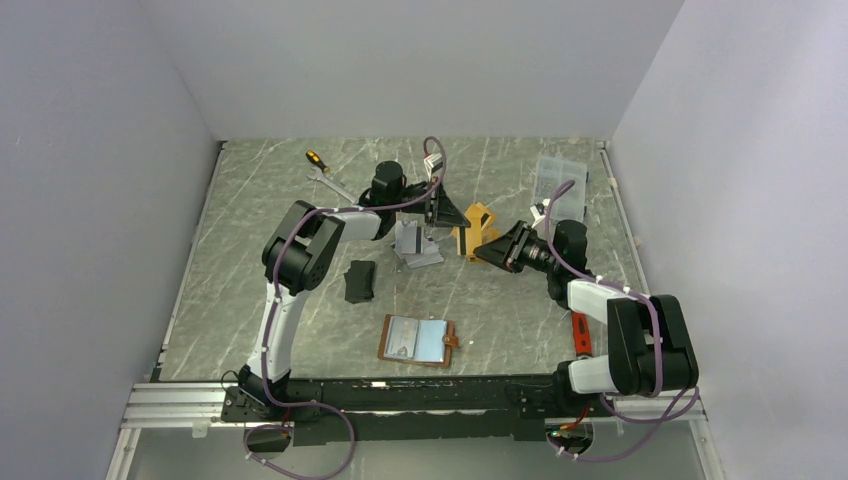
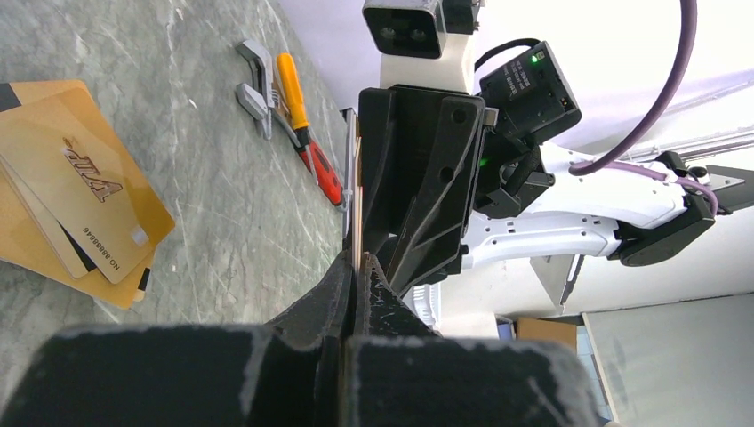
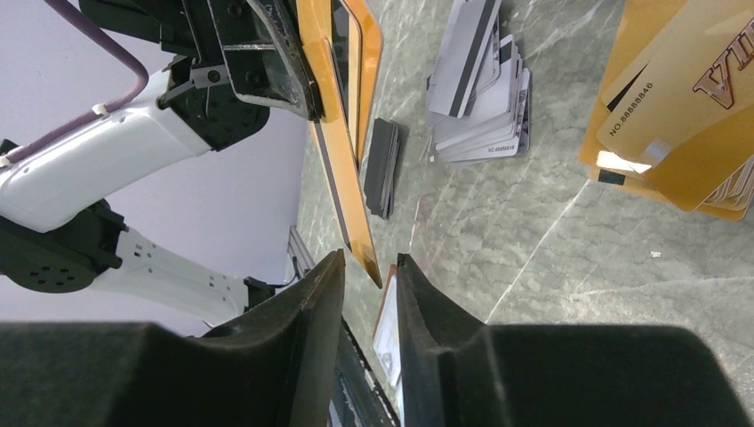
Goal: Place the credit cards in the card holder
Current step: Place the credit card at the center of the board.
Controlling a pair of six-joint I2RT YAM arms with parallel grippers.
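Card in grip: a gold credit card [image 3: 351,209] is pinched at one short end by the left claw [image 2: 356,267], whose fingers press flat on its two faces. Seen edge-on, it could be one card or two pressed together; I cannot tell which.
Long axis: it runs straight out from the left claw's tips toward the right claw [image 3: 369,283], raised off the surface [image 1: 500,300]. The thin edge is turned to the left wrist view.
Free end: the card's far corner sits in the gap between the right claw's fingers.
Right claw: narrowly parted, gripping nothing. A sliver of space shows on each side of the card's corner.
Gold pile: more gold cards [image 1: 475,228] lie fanned flat on the surface, just beside the right claw's tips and to the right of the left claw.
Silver pile: silver-grey cards [image 1: 415,245] lie stacked just below the left claw, on its near side.
Stack of black cards: to the near left of the left claw, apart from the silver pile.
Card holder [image 1: 418,340]: it lies open and flat with its pale sleeves up, its long axis running left to right. It is well apart from both claws, on their near side toward the arm bases.
Tools: a screwdriver [image 1: 316,160] and a wrench [image 1: 330,182] lie beyond the left claw, toward the far left corner.
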